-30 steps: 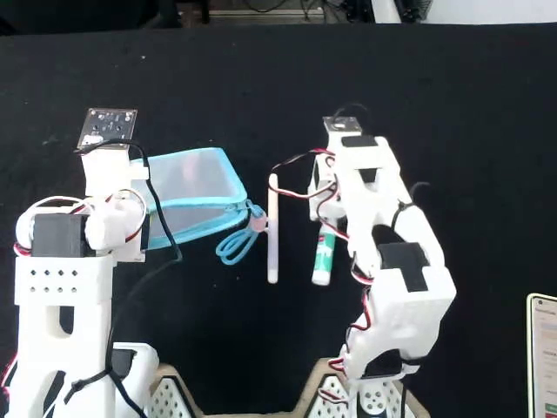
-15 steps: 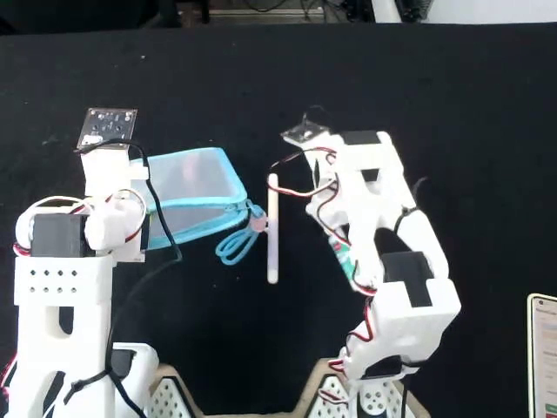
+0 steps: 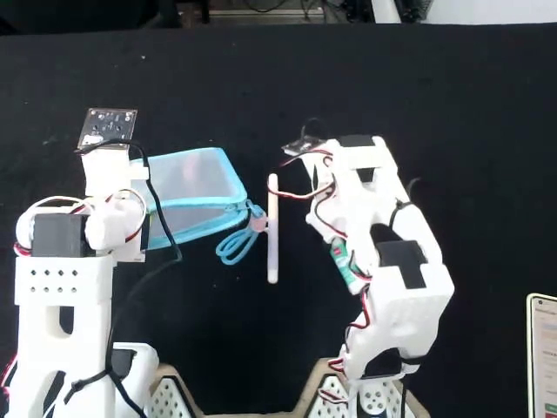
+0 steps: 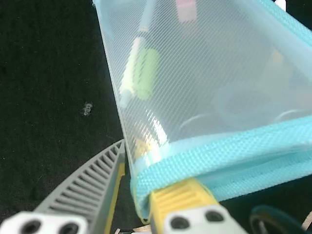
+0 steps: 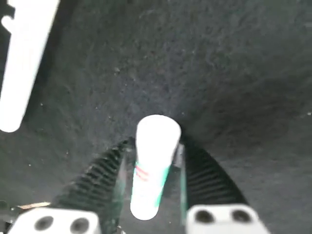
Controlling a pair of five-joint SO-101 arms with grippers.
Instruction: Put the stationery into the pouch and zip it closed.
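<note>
left fingers (image 4: 181, 202) pinched shut on pouch (image 4: 204, 73) edge | right fingers (image 5: 97, 180) squeezing marker (image 5: 153, 156) between them | white pen (image 3: 272, 231) nearby on desk (image 3: 452, 104)

The left gripper (image 4: 134, 163) pinches a corner of the translucent pouch (image 4: 209, 83), its jaws closed at the turquoise zipper band (image 4: 234, 151). Through the plastic show a green highlighter (image 4: 147, 73), a pen (image 4: 133, 53) touching it, and something pink (image 4: 185, 9); the black table (image 4: 48, 97) lies behind

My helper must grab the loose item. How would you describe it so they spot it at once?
On the black table, look between the arms, beside the strap of the turquoise pouch. A plain white stick lies there alone; the green-marked tube nearby is clamped in the right gripper.
</note>
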